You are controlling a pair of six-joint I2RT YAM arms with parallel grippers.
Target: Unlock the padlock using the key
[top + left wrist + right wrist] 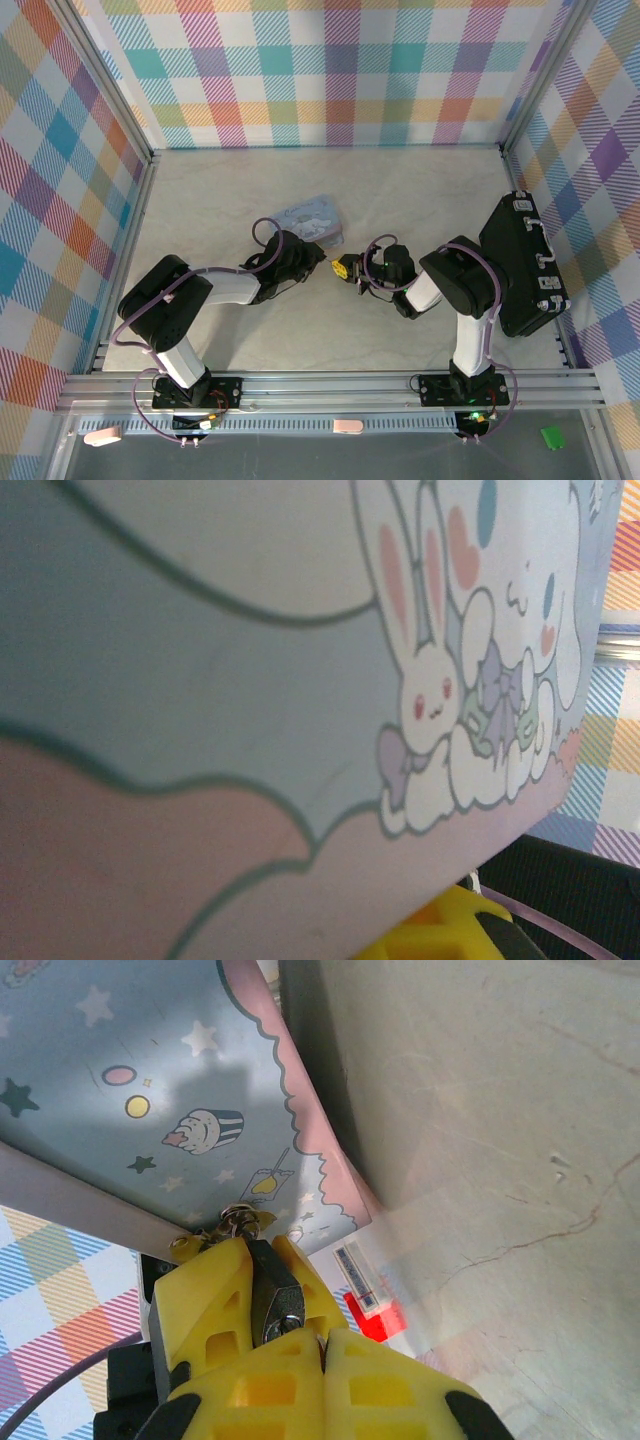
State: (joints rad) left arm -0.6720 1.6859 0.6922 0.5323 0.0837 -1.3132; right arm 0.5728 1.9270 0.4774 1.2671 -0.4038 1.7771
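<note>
Tightly closed, the left hand pinches the padlock [272,1295] by its dark body, the silvery shackle [240,1218] hooked at the edge of the tin [150,1080] resting on the tabletop [500,1110]. Small, rigid and probably slick, the padlock looks best gripped across its flat sides, keyhole end left free. The left hand [305,258] sits close against the tin; whether the right hand, also closed, carries the key cannot be told.

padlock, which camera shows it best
Right wrist: the padlock is close up, its dark body clamped in the left gripper at the tin box edge. From top external it is too small to tell from the gripper tips. Left wrist sits close on the tin box's print.
</note>
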